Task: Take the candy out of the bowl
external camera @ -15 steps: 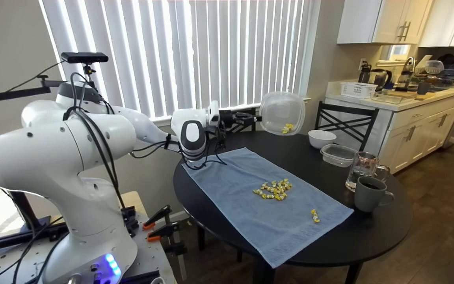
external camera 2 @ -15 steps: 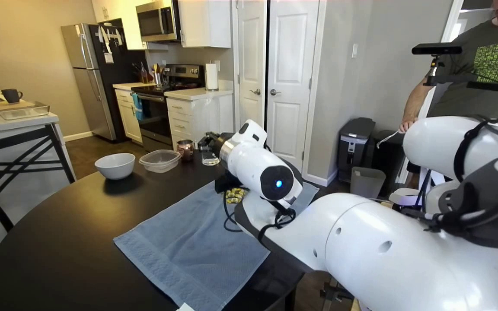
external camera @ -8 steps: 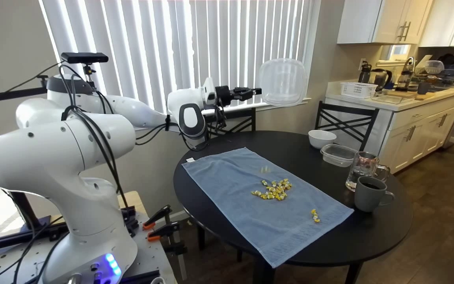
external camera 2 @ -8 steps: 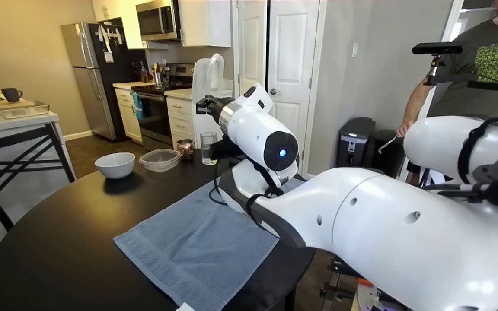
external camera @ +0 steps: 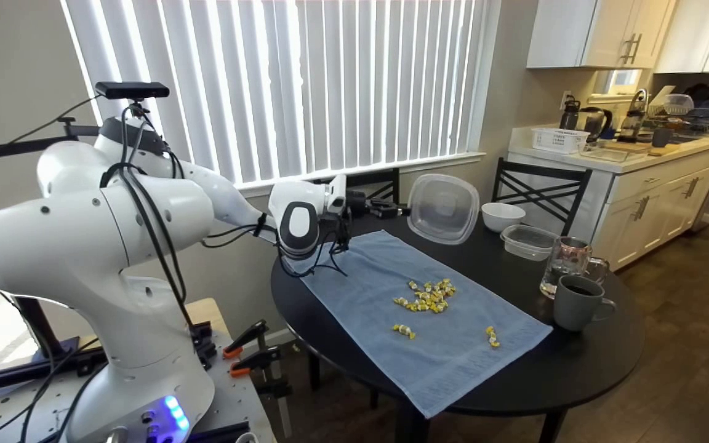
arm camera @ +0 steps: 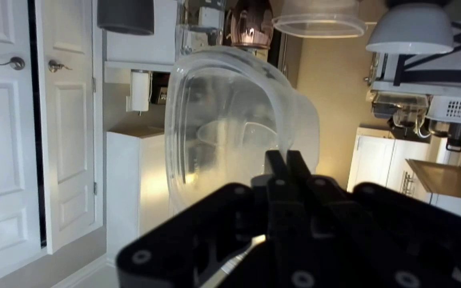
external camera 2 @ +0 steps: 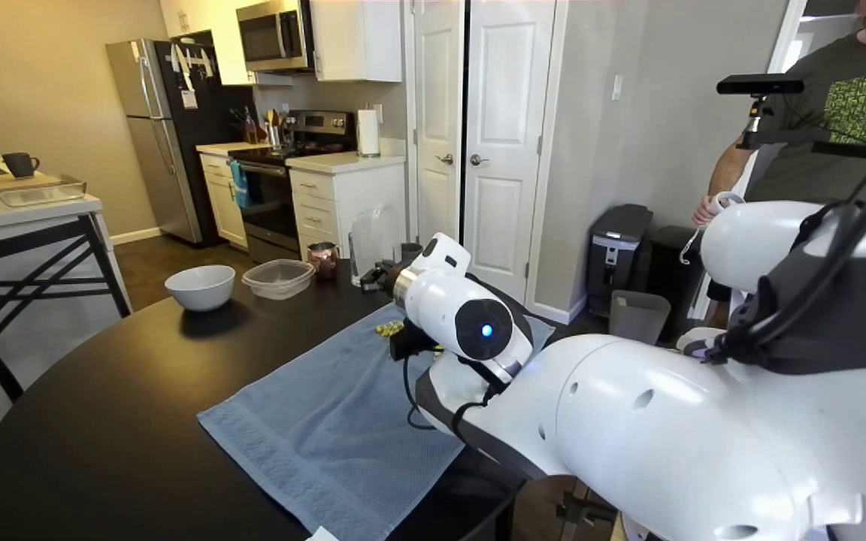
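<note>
Dining corner beside white kitchen cabinets (external camera: pixel 564 32). Candy (external camera: pixel 431 298) lies on the blue towel (external camera: pixel 444 351) in a loose cluster, a few strays apart. The pincer (arm camera: pixel 283 155) pinches the rim of the clear bowl (external camera: pixel 444 209), held on edge over the table (external camera: pixel 576 369); no pieces show inside, so unloading appears complete. Setting the bowl down presumably remains. Dark and round, the table bears a grey mug (external camera: pixel 576 304); vertical blinds (external camera: pixel 268 92) hang behind.

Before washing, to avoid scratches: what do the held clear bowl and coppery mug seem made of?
Held clear bowl: probably glossy plastic, by its cloudy see-through walls. Coppery mug: likely polished metal, from its reddish shine, perhaps only plated.
</note>
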Robot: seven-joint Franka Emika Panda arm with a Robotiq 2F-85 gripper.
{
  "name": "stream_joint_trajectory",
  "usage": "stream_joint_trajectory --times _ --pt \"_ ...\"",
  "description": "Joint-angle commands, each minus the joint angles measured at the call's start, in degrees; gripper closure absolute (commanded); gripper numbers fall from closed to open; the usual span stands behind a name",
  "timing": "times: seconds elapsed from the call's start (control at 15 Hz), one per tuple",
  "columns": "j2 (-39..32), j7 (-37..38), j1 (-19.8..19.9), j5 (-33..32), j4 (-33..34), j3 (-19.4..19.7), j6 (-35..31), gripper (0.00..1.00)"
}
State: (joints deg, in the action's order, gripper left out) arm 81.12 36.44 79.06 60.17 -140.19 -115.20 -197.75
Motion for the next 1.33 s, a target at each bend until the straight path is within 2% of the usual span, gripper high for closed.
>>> stream_joint_trajectory --times 0.0,0.4,0.47,0.6,1.27 --pt "-8.57 0.32 3.97 -6.89 -0.17 0.13 -0.98 0.99" --pt "-16.57 -0.04 8.08 -16.46 1.10 0.25 -0.90 0.99" --pt "-17.69 -0.13 8.54 -17.68 1.07 0.24 -0.89 0.70" --pt "-19.59 -0.26 9.51 -19.68 0.94 0.19 -0.89 0.65" --pt "-24.46 0.15 12.63 -25.05 0.60 0.59 -0.65 0.02"
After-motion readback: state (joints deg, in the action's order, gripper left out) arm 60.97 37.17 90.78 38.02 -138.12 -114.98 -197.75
